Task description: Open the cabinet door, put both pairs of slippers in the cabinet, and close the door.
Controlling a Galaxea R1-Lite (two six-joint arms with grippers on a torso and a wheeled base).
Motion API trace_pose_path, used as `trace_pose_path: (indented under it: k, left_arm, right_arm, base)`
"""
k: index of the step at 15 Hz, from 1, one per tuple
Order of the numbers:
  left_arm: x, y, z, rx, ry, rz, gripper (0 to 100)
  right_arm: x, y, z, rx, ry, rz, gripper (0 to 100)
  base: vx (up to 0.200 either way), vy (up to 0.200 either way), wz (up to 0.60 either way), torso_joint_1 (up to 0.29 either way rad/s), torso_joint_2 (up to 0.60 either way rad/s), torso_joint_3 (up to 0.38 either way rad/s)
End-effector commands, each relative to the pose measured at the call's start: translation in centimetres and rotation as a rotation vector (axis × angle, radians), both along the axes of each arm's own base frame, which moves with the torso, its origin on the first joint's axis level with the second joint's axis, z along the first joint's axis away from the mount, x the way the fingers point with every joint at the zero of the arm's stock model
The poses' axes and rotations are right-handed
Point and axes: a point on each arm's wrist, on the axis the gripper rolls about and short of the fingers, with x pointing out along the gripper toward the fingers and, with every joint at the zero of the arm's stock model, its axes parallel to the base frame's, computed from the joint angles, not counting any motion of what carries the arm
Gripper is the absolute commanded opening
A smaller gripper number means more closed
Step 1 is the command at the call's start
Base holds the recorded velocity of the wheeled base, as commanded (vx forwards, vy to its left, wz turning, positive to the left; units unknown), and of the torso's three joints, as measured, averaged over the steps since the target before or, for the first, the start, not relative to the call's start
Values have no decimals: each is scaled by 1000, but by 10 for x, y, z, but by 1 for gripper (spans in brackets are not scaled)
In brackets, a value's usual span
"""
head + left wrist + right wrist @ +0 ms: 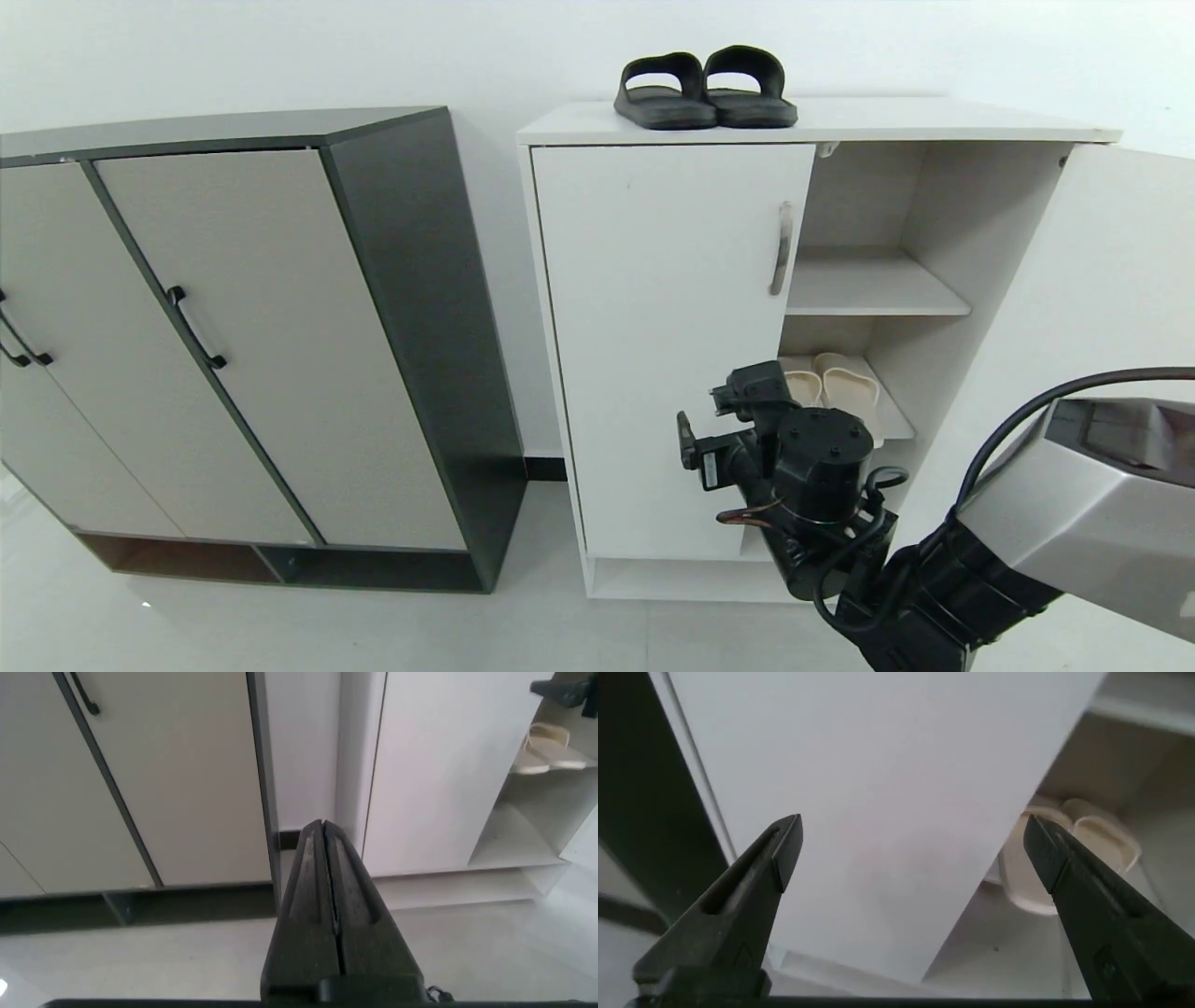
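The white cabinet (653, 373) has its right door (1111, 280) swung open and its left door shut. A black pair of slippers (705, 89) rests on its top. On the lower shelf inside lies a cream pair of slippers (833, 381) (1069, 849) (551, 751). My right gripper (758, 390) (910, 835) is open and holds nothing. It faces the edge of the shut left door, just beside the cream pair. My left gripper (323, 835) is shut on nothing, low down, pointing at the gap between the two cabinets.
A dark grey cabinet (233, 327) (168, 784) with three shut doors and black handles stands to the left, with a narrow gap to the white one. The upper shelf (873, 285) of the white cabinet is bare. Light floor (373, 635) lies in front.
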Motion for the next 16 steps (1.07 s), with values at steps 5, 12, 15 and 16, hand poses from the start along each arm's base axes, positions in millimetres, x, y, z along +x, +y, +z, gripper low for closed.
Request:
trace_pose_path:
  k: [5,12,15,16]
  left_arm:
    - [0,0,0,0,0,0,0]
    - [0,0,0,0,0,0,0]
    - [0,0,0,0,0,0,0]
    - [0,0,0,0,0,0,0]
  right_arm:
    - [0,0,0,0,-2,0,100]
    - [0,0,2,5,-7,0,100]
    - [0,0,2,6,-9,-4,100]
    - [0,0,2,6,-9,-2,100]
  base:
    - [0,0,0,72,-484,-356]
    - [0,0,0,133,-466,-334]
    - [0,0,0,177,-483,-310]
    - [0,0,0,188,-496,-315]
